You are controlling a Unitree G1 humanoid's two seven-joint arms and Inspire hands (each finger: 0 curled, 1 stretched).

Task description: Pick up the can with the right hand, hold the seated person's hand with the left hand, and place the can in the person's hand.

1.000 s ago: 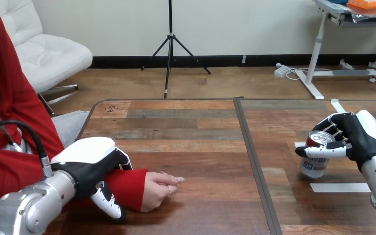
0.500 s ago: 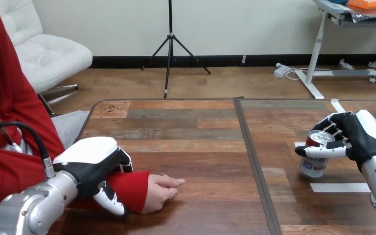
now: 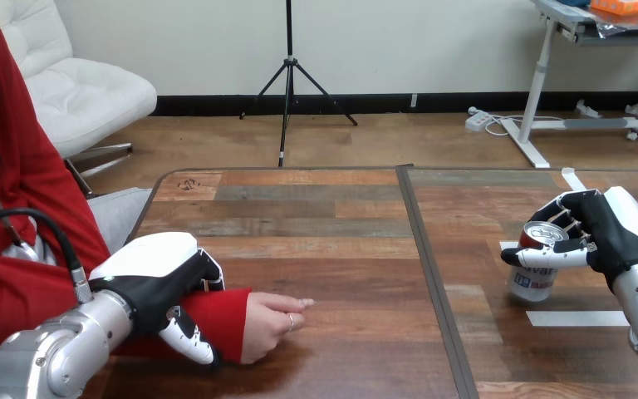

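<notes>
right now our right hand grips the can at the right of the table, and our left hand clasps the person's wrist; a loose grip could drop the can crossing over.

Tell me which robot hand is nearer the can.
Right. The right robot hand is curled round the can; the left robot hand is far across the table, wrapped over the person's wrist.

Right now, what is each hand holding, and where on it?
Right hand grips the can round its upper part. Left hand clasps the person's wrist, over the sleeve.
</notes>
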